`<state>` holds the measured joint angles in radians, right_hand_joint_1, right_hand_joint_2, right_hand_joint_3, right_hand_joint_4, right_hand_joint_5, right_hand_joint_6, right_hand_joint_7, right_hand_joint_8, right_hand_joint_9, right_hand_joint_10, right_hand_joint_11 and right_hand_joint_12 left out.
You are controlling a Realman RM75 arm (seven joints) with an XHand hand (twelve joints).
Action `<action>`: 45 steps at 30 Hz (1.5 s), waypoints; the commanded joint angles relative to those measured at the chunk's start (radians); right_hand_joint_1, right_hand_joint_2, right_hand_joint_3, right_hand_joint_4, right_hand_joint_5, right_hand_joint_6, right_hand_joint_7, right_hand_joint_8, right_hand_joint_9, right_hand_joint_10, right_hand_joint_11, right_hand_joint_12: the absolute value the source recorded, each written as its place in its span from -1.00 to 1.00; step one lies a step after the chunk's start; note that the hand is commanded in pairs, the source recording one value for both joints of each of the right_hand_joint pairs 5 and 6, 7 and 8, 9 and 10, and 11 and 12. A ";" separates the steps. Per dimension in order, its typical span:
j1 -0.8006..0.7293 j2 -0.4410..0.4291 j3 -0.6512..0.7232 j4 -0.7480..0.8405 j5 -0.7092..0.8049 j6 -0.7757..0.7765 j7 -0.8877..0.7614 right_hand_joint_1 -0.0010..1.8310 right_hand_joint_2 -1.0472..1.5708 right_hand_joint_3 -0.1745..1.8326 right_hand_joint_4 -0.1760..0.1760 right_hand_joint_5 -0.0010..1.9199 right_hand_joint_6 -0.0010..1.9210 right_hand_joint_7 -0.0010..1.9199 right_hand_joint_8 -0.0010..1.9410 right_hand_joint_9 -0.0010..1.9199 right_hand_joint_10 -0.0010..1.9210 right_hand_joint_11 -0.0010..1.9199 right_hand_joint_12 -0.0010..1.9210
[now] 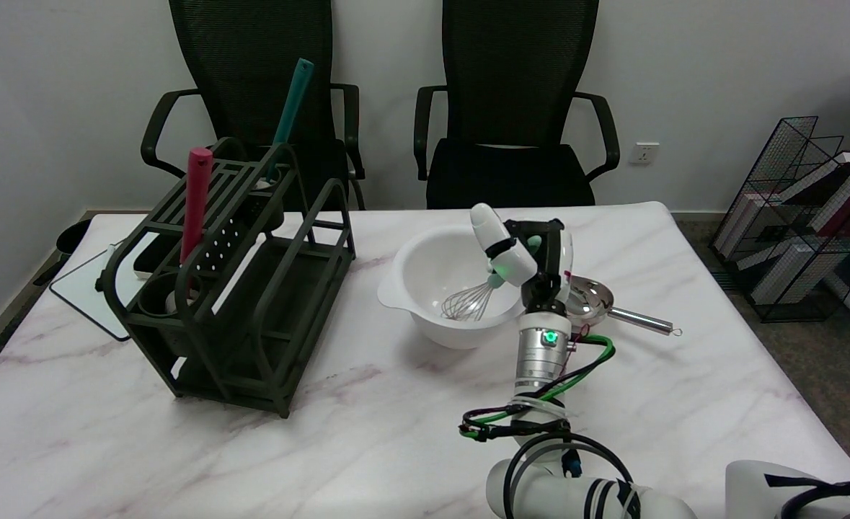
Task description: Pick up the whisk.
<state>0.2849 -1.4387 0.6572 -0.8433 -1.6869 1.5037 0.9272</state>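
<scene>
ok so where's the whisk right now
In the head view, right of centre: the whisk has its wire head inside the white mixing bowl, its handle held by the right hand, left of the metal strainer.

The right arm reaches in from the lower right, its white forearm low at the near edge with black and green cables looped around it. A silver wrist section with a green light rises upright from there. Above it the right hand point(536, 256) is closed around the whisk point(484, 277), gripping its pale green handle. The handle slants down and to the left out of the fingers point(533, 244).
</scene>
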 commanded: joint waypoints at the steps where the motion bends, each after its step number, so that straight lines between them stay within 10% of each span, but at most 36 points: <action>1: 0.005 0.003 -0.001 -0.009 -0.002 -0.006 0.001 -0.02 0.18 -0.30 0.00 1.00 1.00 1.00 0.98 0.95 0.95 0.82 0.82; 24: -0.016 0.114 -0.002 -0.258 -0.025 -0.147 0.000 0.07 0.91 -0.03 0.00 1.00 1.00 1.00 0.98 1.00 1.00 1.00 1.00; 45: -0.129 0.557 0.065 -0.729 0.143 -0.315 0.078 0.04 1.00 -0.11 0.00 1.00 1.00 1.00 0.98 1.00 1.00 1.00 1.00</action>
<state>0.2337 -1.2122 0.6667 -1.2632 -1.6823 1.3117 0.9268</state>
